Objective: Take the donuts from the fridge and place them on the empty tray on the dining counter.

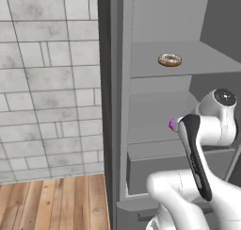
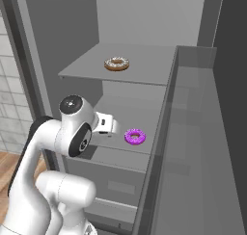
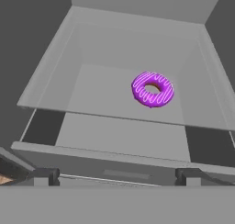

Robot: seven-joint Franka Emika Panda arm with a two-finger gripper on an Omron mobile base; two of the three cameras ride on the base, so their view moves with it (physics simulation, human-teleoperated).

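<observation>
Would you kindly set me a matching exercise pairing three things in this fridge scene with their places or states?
Things:
1. purple donut
2. brown sprinkled donut
3. gripper

Places or states:
A. on the upper fridge shelf
B. jaws open, holding nothing
C. on the lower shelf, just ahead of the hand

Pairs: 1-C, 2-A, 3-B
</observation>
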